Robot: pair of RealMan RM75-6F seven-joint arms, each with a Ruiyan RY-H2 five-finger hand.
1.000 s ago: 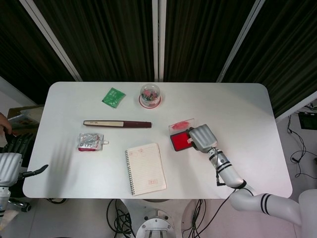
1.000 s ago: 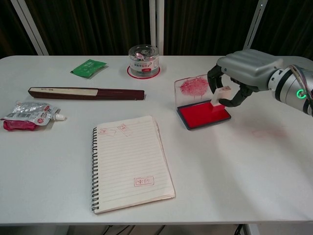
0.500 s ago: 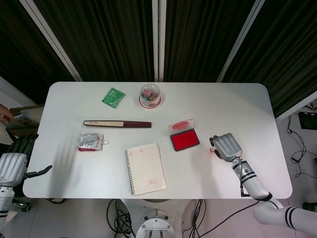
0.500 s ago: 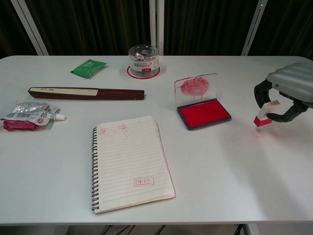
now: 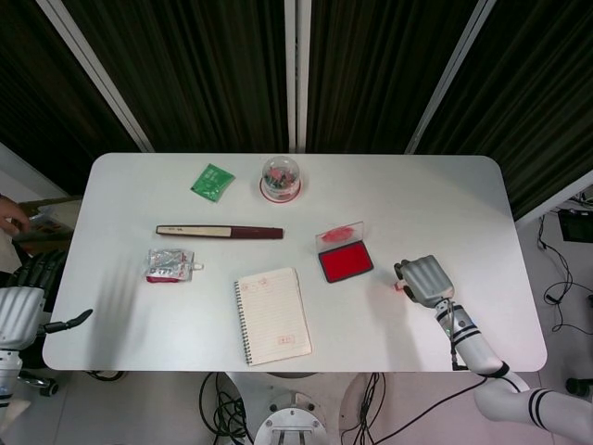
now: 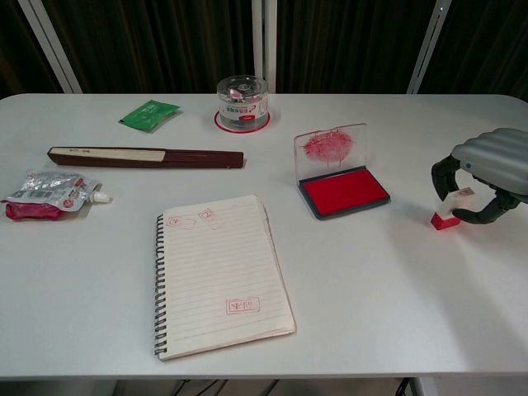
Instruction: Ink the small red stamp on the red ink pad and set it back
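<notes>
The right hand (image 6: 487,169) curls around the small stamp (image 6: 450,210), fingers pinching its white upper body. Its red base sits on the surface (image 6: 371,280), well right of the open red ink pad (image 6: 343,191). The left hand (image 5: 23,311) hangs loose, holding nothing.

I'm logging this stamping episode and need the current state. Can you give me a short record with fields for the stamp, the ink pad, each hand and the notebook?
stamp: small red stamp, base down on the table, right of the ink pad
ink pad: red ink pad, lid open and upright
right hand: right hand curled around the stamp's top
left hand: left hand off the table's left edge, holding nothing
notebook: notebook open, stamp marks on the page
</notes>
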